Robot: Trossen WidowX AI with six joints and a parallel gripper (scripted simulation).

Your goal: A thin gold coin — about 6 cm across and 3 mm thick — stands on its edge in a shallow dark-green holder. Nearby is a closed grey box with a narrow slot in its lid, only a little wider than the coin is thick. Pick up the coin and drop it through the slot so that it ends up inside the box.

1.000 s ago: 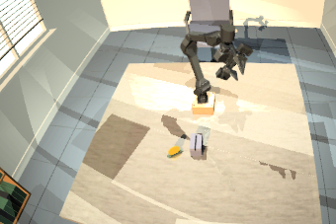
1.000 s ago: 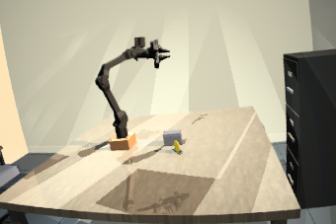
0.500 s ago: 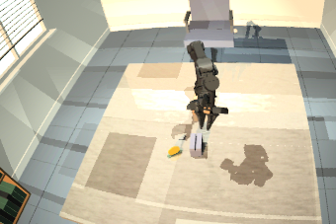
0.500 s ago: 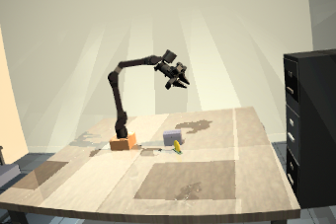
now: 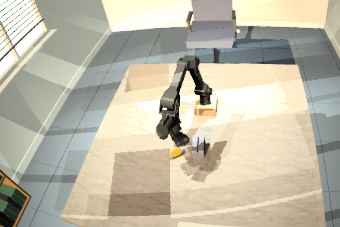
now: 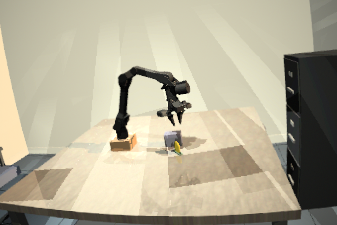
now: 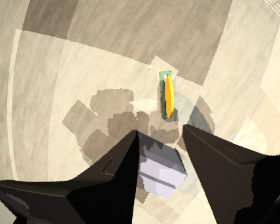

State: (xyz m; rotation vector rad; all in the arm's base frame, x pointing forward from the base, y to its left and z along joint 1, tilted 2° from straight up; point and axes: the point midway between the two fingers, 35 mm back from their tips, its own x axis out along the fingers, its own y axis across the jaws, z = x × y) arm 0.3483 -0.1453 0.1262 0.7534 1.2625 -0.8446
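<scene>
The gold coin stands on edge in the small green holder. The grey box stands beside it, and its narrow slot shows as a dark line in the lid. My gripper is open and empty, with its fingers pointing down, above the table near the box and the coin. In the wrist view the coin lies beyond the fingertips, and the left finger covers part of the box. In the top view the fingertips are hard to make out.
The arm's orange base block stands on the wooden table, behind the box in the top view. A grey chair is past the table's far edge. A black filing cabinet stands beyond the right side in the exterior view.
</scene>
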